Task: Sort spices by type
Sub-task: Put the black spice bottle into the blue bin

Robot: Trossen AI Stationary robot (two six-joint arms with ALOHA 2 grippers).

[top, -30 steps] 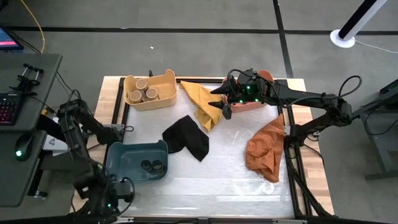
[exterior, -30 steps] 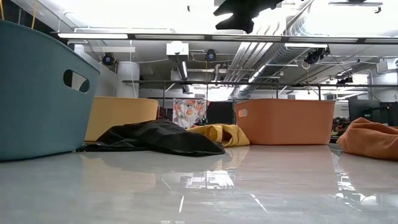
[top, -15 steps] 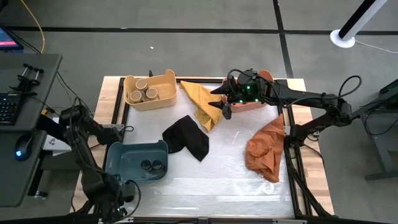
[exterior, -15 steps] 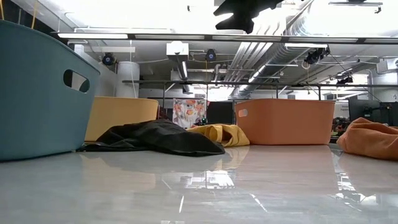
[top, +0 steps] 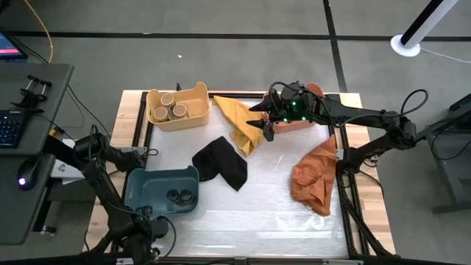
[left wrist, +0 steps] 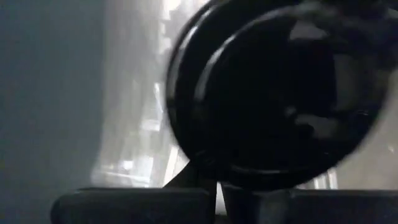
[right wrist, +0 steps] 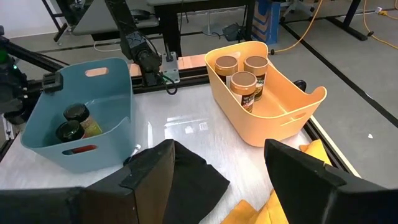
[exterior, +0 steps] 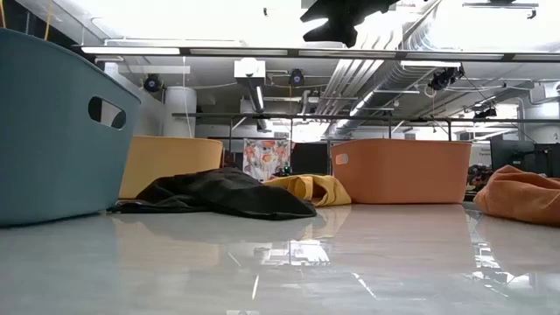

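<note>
Right end effector (top: 259,121) hangs released beside the orange bin (top: 318,93), holding nothing. Tan jars (right wrist: 242,78) sit ahead in the yellow bin (right wrist: 292,109), black-topped jars (right wrist: 71,121) in the blue bin (right wrist: 99,149). Left end effector clenched, moving down. Check under the cloths before descending.

Table (top: 243,210): bins (top: 176,107), cloths (top: 221,163).

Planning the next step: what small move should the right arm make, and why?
Probably lower the open right gripper onto the crumpled yellow cloth beneath its fingers and lift it: no loose jar shows on the table, so one may hide underneath.
</note>
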